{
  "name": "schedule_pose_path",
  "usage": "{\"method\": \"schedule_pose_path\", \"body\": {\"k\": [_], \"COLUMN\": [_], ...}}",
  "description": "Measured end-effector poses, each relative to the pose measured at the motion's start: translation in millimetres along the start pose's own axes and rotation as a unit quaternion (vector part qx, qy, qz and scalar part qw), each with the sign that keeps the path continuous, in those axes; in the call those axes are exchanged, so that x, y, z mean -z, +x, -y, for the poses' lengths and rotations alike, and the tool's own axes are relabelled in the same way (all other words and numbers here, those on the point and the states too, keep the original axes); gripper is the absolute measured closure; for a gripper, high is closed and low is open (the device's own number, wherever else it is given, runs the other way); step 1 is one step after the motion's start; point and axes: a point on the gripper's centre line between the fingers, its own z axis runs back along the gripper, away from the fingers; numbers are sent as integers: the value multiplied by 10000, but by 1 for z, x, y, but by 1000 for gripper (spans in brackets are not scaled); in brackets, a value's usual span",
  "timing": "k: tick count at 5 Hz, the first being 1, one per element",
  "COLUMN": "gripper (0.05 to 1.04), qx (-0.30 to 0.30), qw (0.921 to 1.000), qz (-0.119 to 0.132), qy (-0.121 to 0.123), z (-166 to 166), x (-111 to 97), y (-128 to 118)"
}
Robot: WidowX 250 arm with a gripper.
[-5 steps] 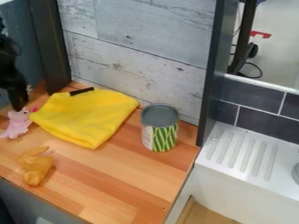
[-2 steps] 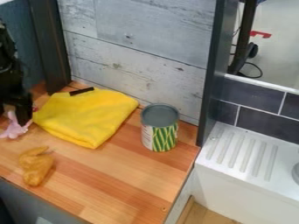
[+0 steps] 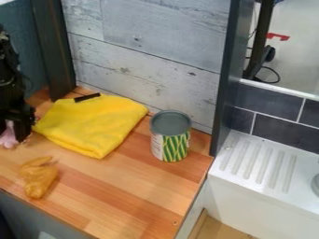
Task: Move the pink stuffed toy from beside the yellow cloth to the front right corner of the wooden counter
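For a clean pick-up, the fingers (image 3: pixel 24 128) are best centred low on the pink toy's (image 3: pixel 9 139) body, clear of the yellow cloth (image 3: pixel 93 122) at 2 o'clock. The toy is seen around 9 o'clock in view, tucked under the gripper's lower end; whether it's gripped or just straddled can't be told tbh.

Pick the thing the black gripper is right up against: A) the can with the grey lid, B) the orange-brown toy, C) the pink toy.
C: the pink toy shows right at the gripper, partly hidden by it, at the left of the picture.
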Motion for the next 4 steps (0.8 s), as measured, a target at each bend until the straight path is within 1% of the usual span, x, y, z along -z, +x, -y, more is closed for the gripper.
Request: {"method": "schedule_pose_path", "body": {"k": [1,2,3,4], "gripper": [621,853,959,996], "qx": [-106,-136,-85,-91], "qw": [9999,9996,9995,9987], "qz": [-39,-84,154,433], "qy": [-42,-226,-257,-234], "z": [-3,-5,-4,1], "x": [1,-1,-28,-59], "y": [-3,-8,-9,-19]}}
